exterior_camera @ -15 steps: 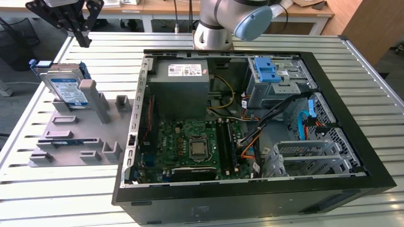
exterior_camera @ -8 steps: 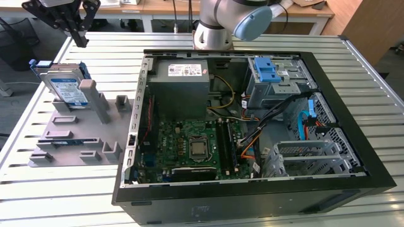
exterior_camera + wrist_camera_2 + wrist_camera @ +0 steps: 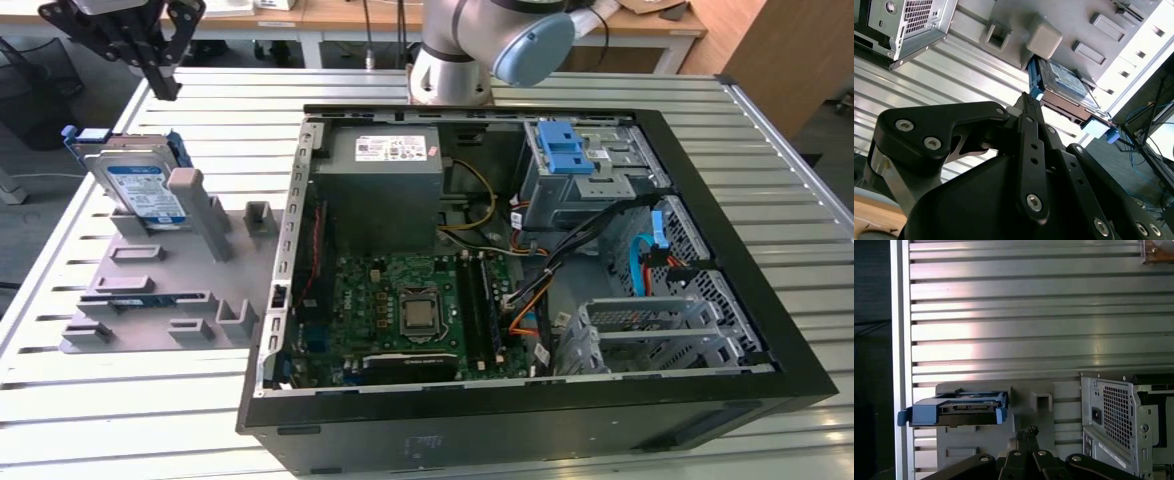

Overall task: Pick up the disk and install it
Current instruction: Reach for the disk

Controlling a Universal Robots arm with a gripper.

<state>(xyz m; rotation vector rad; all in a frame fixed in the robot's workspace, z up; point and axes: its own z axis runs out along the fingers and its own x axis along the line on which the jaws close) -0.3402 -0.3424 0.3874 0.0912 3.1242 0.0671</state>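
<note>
**Above the jig, claw shut and empty; disk on edge below**

Near the table's [image 3: 120, 425] edge on the exterior view's left lies a grey jig [image 3: 147, 300], and the disk [image 3: 140, 190] stands on edge at the jig's far corner, propped among grey posts. Its label faces the exterior camera, and the open case [image 3: 534, 412] takes up the middle of the table. The gripper [image 3: 166, 90] hangs over the jig's far edge, close to the disk's right end and higher than it. Its fingers are drawn together at the tips and carry nothing. The second wrist view shows the tips [image 3: 1026, 100] pointing toward the disk's blue bracket [image 3: 1035, 80]. The first wrist view shows the disk from its thin side [image 3: 956, 410], with the bracket wrapping both ends.

By its look the disk is a stiff, dense block, heavy for its size, and unlikely to bend or crush under a firm pinch. The bare metal and glossy label are probably slick, so a light grip could slip. It is likely sensitive to knocks, so a drop or a hard bump against a post could do harm. The plastic bracket may flex, and its end tabs look like poor holds. The free upper edge, clear of the posts, seems the best place. A pinch there across the thickness would press on the flat faces near the middle of its length, so the weight hangs evenly.
</note>
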